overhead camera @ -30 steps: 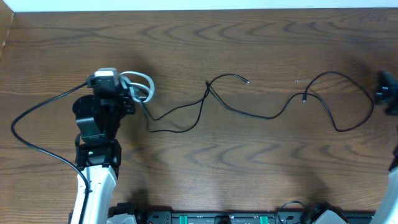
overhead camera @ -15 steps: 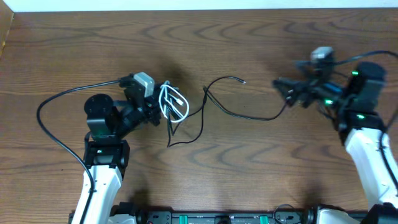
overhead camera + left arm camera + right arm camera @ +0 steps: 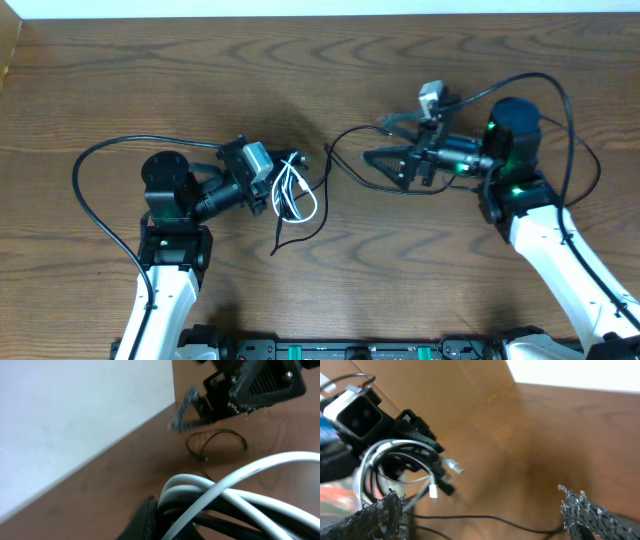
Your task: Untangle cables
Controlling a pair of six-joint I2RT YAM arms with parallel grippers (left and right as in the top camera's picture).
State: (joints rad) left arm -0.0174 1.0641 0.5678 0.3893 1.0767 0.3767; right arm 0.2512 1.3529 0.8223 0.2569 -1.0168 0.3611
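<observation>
My left gripper (image 3: pixel 270 190) is shut on a coiled white cable (image 3: pixel 295 190) bunched with black cable and holds it well above the table. In the left wrist view the white loops (image 3: pixel 235 487) fill the lower right, over dark strands. A thin black cable (image 3: pixel 322 195) trails from the bundle, loops near the centre (image 3: pixel 360 124) and runs right under my right gripper. My right gripper (image 3: pixel 378 140) is open and empty, pointing left at the bundle. The right wrist view shows its jaws (image 3: pixel 482 515) wide apart, a black cable (image 3: pixel 485 519) between them and the white cable (image 3: pixel 395 462) ahead.
Thick black arm wires (image 3: pixel 560 100) arc beside the left arm (image 3: pixel 95 170) and over the right arm. A pale wall edge runs along the table's far side (image 3: pixel 320 8). A cardboard-coloured panel (image 3: pixel 435 390) stands at the left end.
My left gripper has carried the white coil right and toward the front. My right arm has swung in from the right edge to the table's centre, jaws open toward the bundle.
</observation>
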